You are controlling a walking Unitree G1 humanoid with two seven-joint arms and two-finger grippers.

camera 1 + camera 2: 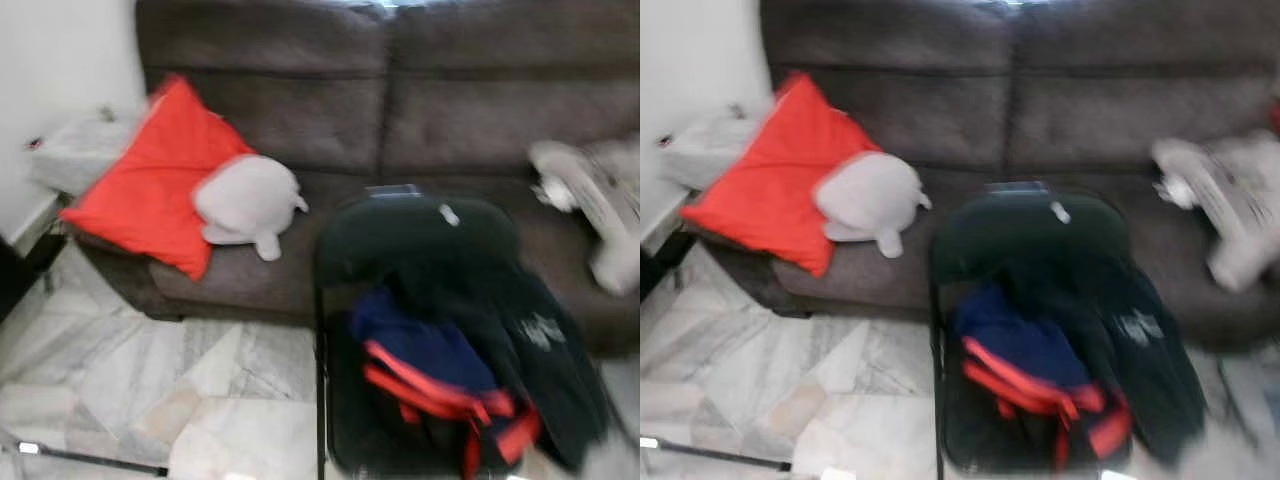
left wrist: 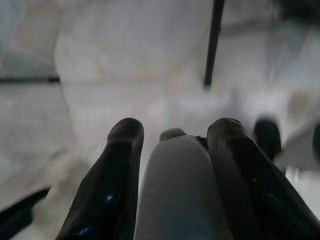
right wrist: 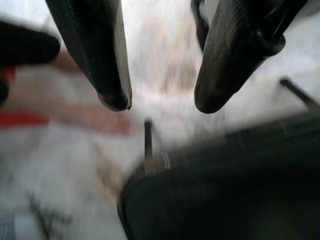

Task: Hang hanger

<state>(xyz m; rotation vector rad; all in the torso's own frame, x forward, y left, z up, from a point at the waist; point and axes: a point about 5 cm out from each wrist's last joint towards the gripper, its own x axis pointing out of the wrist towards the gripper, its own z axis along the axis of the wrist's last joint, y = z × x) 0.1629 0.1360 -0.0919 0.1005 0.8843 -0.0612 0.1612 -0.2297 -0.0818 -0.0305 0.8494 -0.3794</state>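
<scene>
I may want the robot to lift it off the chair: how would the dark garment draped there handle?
The dark garment hangs over the black chair in loose folds, so it is probably floppy and would sag from a single grip. It lies against the blue and red clothing, so lifting it may drag that along.

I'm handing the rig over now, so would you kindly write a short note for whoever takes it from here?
Left gripper: fingers apart with a pale rounded part between them; whether that is a held thing cannot be told. It points at the floor.
Right gripper: open, holding nothing, above a dark edge, probably the chair.
Things: a black chair before the sofa carries dark clothes and a blue and red garment. No hanger can be made out; the views are blurred.
Done: nothing visible.
Left: find the hanger, hang it.
</scene>
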